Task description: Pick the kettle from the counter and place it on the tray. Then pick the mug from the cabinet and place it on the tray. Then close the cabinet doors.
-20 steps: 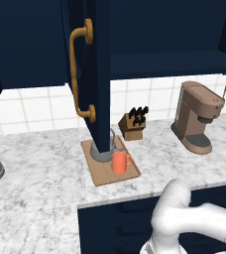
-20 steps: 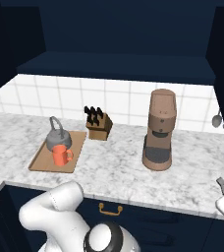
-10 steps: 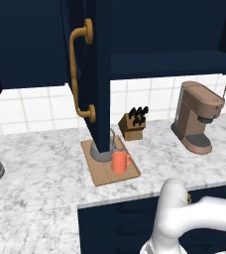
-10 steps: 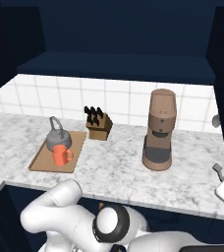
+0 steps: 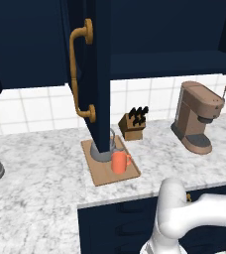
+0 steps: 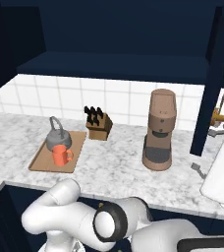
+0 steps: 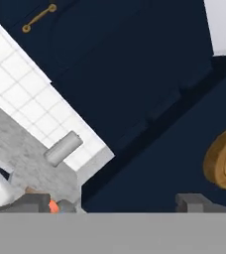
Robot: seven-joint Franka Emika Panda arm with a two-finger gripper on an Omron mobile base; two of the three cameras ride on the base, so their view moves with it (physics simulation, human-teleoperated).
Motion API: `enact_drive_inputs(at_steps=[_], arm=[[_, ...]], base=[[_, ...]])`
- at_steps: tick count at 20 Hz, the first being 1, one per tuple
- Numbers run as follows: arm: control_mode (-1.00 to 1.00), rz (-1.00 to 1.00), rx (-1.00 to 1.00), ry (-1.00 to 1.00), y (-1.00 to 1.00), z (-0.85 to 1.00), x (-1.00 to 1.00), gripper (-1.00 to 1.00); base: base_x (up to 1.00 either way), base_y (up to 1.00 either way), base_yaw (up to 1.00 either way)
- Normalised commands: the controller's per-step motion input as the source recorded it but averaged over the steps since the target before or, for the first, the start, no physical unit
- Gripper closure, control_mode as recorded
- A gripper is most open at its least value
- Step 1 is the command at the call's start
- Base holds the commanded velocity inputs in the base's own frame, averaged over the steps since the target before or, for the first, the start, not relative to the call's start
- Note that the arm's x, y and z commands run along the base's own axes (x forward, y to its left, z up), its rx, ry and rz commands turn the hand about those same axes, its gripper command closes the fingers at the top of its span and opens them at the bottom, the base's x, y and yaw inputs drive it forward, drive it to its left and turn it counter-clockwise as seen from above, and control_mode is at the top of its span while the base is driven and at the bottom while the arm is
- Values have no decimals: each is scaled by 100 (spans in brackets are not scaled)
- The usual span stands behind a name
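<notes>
Navy cabinet door (image 7: 149, 163) edge runs diagonally just ahead of fingers | brass handle (image 7: 225, 158) up-right | gripper (image 7: 116, 203) wide open, holding nothing.

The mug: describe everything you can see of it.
The mug is small and orange-red, with a smooth matte look and a loop handle. It stands upright on the light-brown wooden tray, at the tray's front, right in front of the grey kettle. Whether the two touch cannot be told. Nothing grips it.

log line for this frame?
kettle: on tray | mug: on tray | cabinet doors: open | fingers: open, empty
</notes>
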Motion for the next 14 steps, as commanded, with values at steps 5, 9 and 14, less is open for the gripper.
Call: enact_drive_inputs(at_steps=[5,9,14], arm=[[-100,1,-23,-3,94,29,5,-100],[-100,0,-23,-6,79,25,27,-100],[-100,0,-16,-7,68,11,46,-100]], base=[[0,0,0],[0,0,0],[0,0,0]])
